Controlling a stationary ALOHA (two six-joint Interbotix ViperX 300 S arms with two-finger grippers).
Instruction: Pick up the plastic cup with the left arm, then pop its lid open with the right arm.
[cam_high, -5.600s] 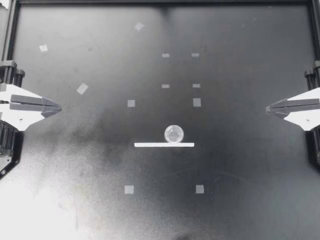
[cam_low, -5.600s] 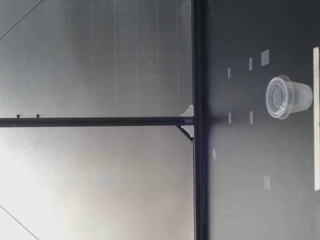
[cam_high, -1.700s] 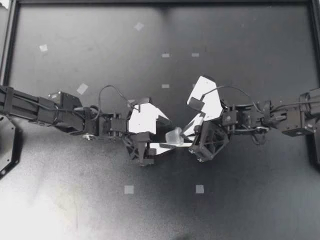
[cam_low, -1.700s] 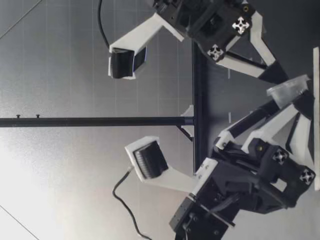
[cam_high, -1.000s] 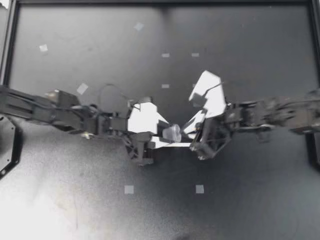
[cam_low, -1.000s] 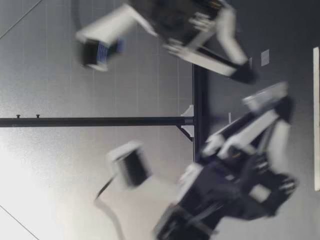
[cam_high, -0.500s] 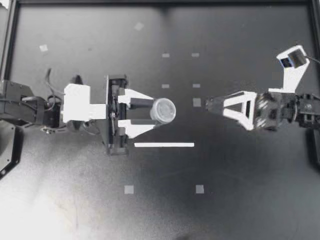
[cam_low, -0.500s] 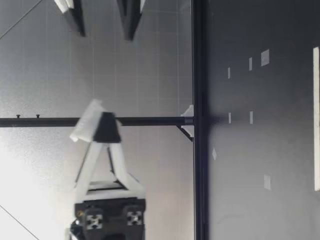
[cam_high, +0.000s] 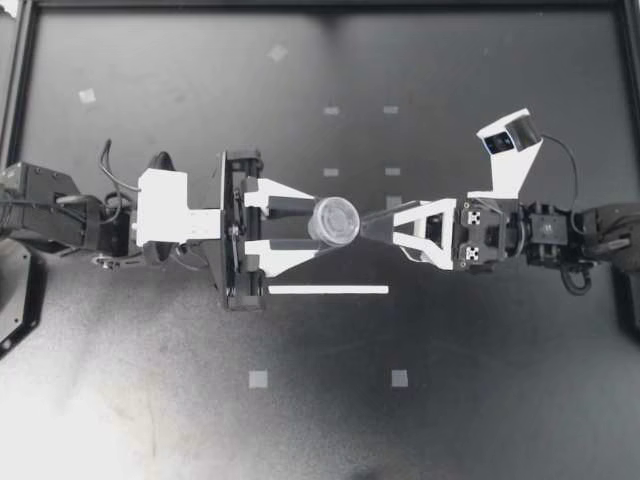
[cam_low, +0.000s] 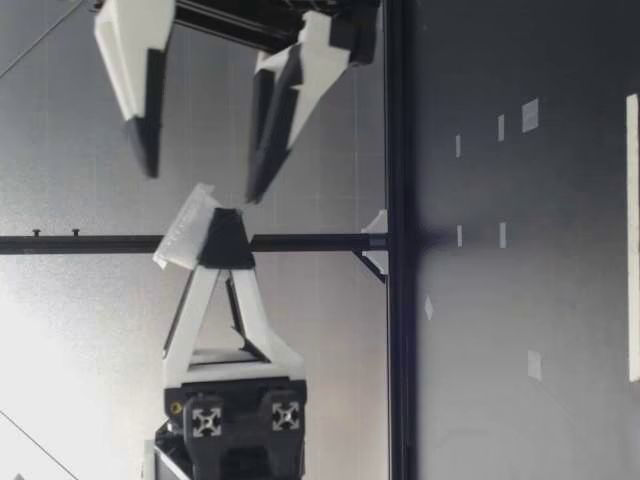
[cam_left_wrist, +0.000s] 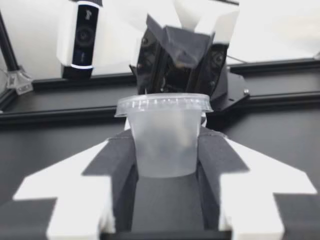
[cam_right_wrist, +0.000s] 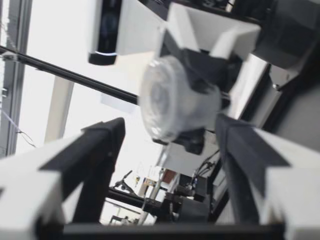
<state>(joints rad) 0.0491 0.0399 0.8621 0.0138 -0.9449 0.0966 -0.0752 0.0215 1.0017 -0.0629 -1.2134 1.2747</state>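
Note:
My left gripper (cam_high: 318, 227) is shut on a small clear lidded cup (cam_high: 334, 220) and holds it in the air, well above the table. In the left wrist view the cup (cam_left_wrist: 165, 135) stands upright between both fingers, lid on top. My right gripper (cam_high: 368, 227) is open, its tips just short of the cup's far side. In the right wrist view the cup's lid (cam_right_wrist: 175, 100) faces me, ahead of and between the spread fingers (cam_right_wrist: 100, 150). In the low view the right gripper's fingers (cam_low: 140, 110) spread apart just beyond the cup (cam_low: 185, 228).
A white strip (cam_high: 328, 290) lies flat on the black table (cam_high: 480, 380), below and slightly nearer than the cup. Several small grey tape squares (cam_high: 258, 379) dot the surface. A black frame (cam_high: 20, 100) borders the table.
Both arms rose from the strip. My left gripper lifted the cup and edged right. My right gripper opened, drew back right, then came in toward the cup.

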